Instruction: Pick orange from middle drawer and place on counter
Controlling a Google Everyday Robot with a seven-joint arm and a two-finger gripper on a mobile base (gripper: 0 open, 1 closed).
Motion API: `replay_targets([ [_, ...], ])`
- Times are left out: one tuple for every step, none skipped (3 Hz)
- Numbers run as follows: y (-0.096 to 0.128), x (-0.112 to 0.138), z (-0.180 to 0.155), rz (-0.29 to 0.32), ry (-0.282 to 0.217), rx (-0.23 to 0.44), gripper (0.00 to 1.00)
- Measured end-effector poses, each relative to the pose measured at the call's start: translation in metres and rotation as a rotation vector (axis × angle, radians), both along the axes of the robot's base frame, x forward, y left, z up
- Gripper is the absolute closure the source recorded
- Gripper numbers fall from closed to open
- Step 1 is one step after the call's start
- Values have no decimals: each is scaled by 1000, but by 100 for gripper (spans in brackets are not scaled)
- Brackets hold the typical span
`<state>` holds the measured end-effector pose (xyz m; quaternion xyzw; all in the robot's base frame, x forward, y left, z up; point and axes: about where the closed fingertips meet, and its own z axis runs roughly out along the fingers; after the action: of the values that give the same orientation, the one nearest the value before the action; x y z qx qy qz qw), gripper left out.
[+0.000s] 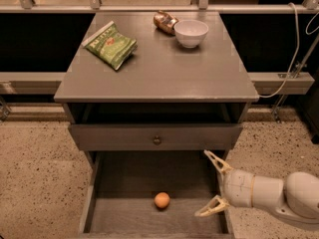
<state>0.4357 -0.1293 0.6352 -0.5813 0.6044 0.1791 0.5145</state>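
The orange (pixel 161 200) lies on the planked floor of the open middle drawer (pixel 149 218), near its middle. The counter (pixel 159 68) is the grey cabinet top above. My gripper (pixel 212 183) is open at the drawer's right side, above its right wall. Its two pale fingers (pixel 215 161) point left toward the drawer. It is to the right of the orange and apart from it. It holds nothing.
On the counter lie a green snack bag (pixel 110 45), a white bowl (pixel 191 33) and a shiny brown-gold packet (pixel 164 21). A closed drawer front with a round knob (pixel 157 140) sits above the open drawer. Speckled floor lies on both sides. A white cable (pixel 291 49) hangs at right.
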Motion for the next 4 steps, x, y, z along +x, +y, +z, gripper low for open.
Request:
replay_targets([
  [-1,6,-26,-6,-39,-64,0],
  [5,4,-22,22,-19,-81,0],
  [31,-3,-88,65,97,-104,0],
  [48,-6,-133,61,142,-120,0],
])
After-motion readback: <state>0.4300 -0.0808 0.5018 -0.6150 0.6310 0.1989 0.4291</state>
